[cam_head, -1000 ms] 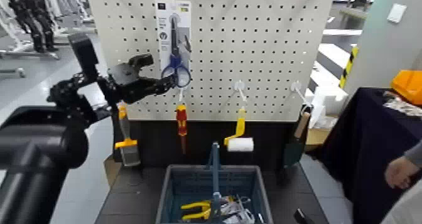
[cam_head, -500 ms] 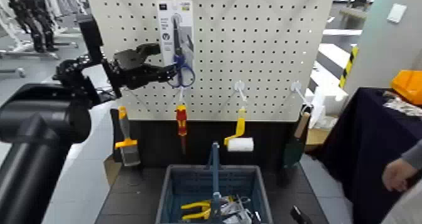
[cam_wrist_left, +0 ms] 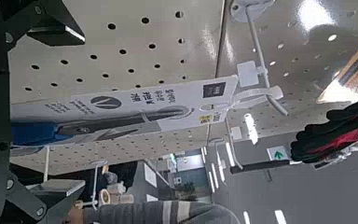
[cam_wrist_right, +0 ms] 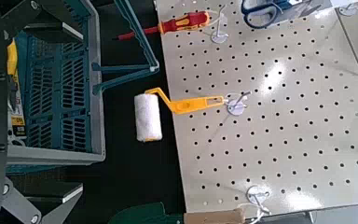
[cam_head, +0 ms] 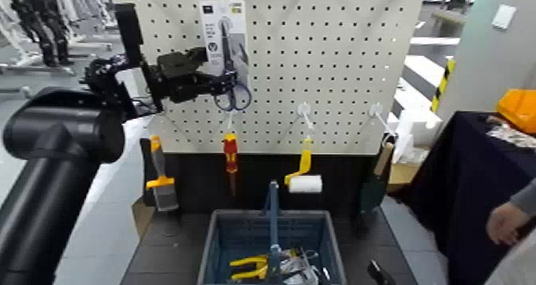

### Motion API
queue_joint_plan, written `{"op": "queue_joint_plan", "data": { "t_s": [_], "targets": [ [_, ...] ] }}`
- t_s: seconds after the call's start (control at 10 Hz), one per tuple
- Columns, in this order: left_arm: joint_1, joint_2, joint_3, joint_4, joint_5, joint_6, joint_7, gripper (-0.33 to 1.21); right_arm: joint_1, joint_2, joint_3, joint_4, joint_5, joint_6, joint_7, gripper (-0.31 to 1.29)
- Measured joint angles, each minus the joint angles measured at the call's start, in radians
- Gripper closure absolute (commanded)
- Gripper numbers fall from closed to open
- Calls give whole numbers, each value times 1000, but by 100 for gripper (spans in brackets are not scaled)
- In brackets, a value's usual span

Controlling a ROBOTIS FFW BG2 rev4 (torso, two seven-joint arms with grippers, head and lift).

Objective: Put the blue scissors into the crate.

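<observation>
- Up at the pegboard (cam_head: 335, 57), my left pincer (cam_wrist_left: 84, 112) stands apart about the blue scissors (cam_wrist_left: 121, 122), still to be gripped; unhooking and crating remain;
- beside the crate (cam_head: 336, 244), my idle right pincer (cam_wrist_right: 81, 112) is apart.

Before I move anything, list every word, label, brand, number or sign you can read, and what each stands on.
None can be read for certain:
Scissors card: printed lines and a round symbol, lettering too small to read.
Dark label on that card: too small.
Green-and-white sign in the background: too small.
Crate: no lettering visible.
</observation>
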Motion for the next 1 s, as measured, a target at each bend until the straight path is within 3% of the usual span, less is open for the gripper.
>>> {"op": "queue_joint_plan", "data": {
  "t_s": [0.3,0.4,0.5,1.0],
  "targets": [
    [-18,2,-14,14,-1,2,-10,30,-3,-1,-1,3,-3,0,4,18],
    [-22,2,-17,17,-1,2,-12,51,-3,-2,1,3,-5,0,4,18],
    [-24,2,-18,19,-1,2,-12,82,-4,-3,1,4,-5,0,4,18],
    [-30,1,-20,18,-9,16,-17,110,-4,-3,3,5,-6,0,4,18]
  ]
}}
